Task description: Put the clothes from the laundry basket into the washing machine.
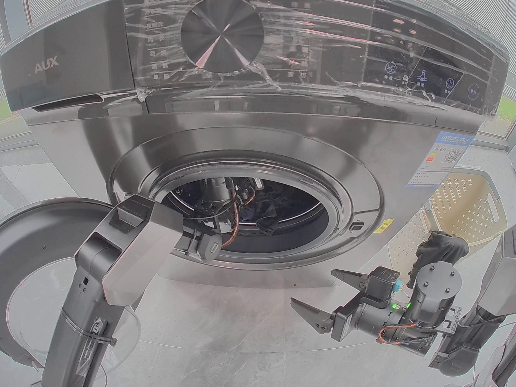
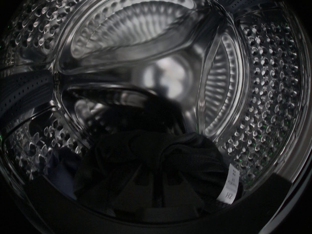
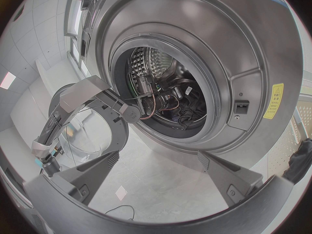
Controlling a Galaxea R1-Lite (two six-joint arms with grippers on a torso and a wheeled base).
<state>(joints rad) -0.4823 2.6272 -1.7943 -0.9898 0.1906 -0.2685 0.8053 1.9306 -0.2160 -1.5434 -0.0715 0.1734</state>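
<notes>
- On the far left, the washing machine's [image 1: 269, 135] door [image 1: 32, 243] hangs swung wide open. That keeps the opening free for my arms.
- My left arm [image 1: 129, 243] crosses in front of the door and goes through the opening. I judge this to be the drop-off step.
- The left gripper [image 3: 175, 96] sits deep in the drum [image 2: 260, 82], low over the load. I cannot tell from any view whether it is clamped on cloth or has let go.
- Through the left wrist camera I see a heap of dark clothes [image 2: 156, 169] on the drum's bottom, close behind the door lip, with a white label showing at one side. A bluish piece seems to lie beside the heap, but it is too dark to be sure.
- Right of the opening and lower, the right gripper [image 1: 313, 287] hovers above the floor in front of the machine. Its jaws are spread apart with nothing between them, and it points toward the door. I take it to be parked there so it stays out of the left arm's way while keeping the basket within reach.
- On the far right, the cream, perforated laundry basket [image 1: 467, 205] stands just beside the machine. A dark garment [image 1: 441, 245] is draped over its near rim, behind the right wrist.
- That garment looks like the next pick. It is limp, so I expect it to sag and trail when lifted.
</notes>
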